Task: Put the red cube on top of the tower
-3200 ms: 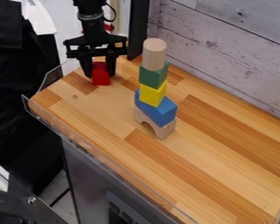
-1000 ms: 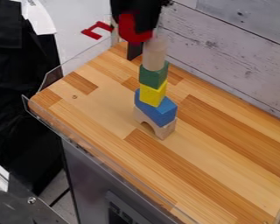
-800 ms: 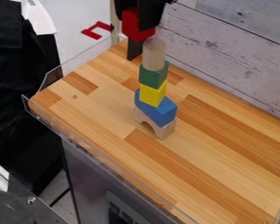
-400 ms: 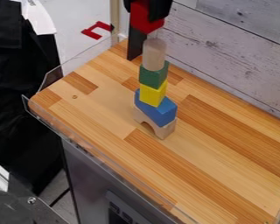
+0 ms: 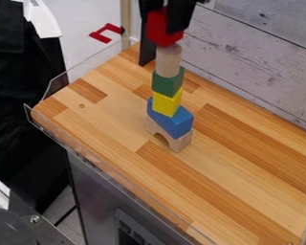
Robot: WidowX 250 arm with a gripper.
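Had the red cube clamped in my gripper, at the top of the pale cylinder capping the tower; couldn't tell contact. Wood counter spread around the tower's base, see-through guard edging it. Plank wall ran behind.

The single fixed view looks down at a slant from above the tower, facing across the worktop to the plank wall behind the tower, near enough that the tower stands whole within it.
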